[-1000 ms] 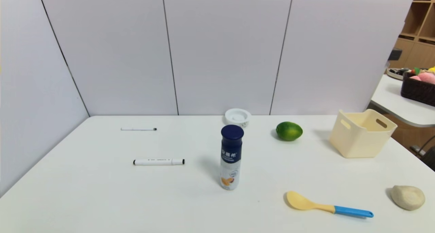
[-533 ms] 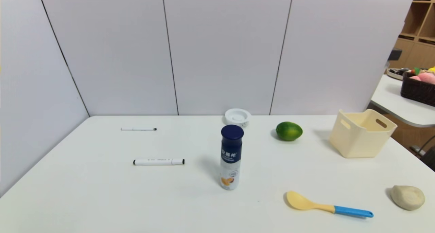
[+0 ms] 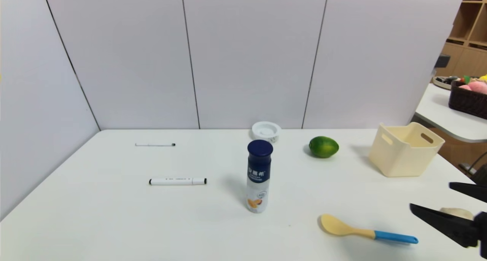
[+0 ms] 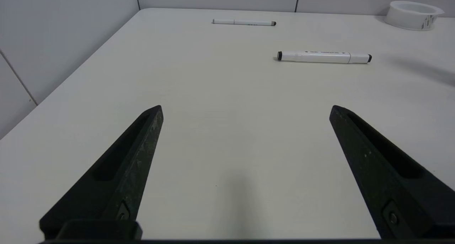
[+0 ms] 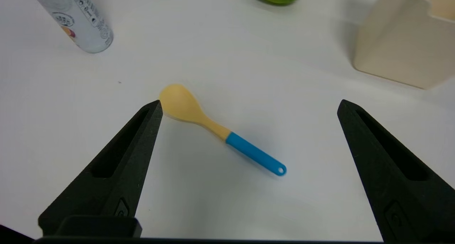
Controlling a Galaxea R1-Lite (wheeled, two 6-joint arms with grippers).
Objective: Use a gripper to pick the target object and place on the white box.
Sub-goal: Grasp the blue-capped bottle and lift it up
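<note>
Right gripper [image 3: 432, 198]: jaws spread wide, empty, well above the near right of the table [image 3: 114, 223]; spread presumably kept to take a round body.
Spoon [image 5: 220, 130]: yellow bowl, blue handle, flat on the table just beyond and between the right jaws; not wanted, likely to be passed over.
Beige lump [image 3: 458, 212]: partly hidden behind the right jaws.
Target object [image 3: 259, 176]: upright, mid-table, well left of the gripper, untouched.
Lime [image 3: 323, 146]: farther back, between bottle and bin.
White box [image 3: 405, 148]: far right, open top up, ready to receive.
Left gripper [image 4: 245, 109]: jaws wide, empty, near left, idle; two pens [image 4: 324, 57] and a round dish [image 4: 412, 14] lie beyond.
</note>
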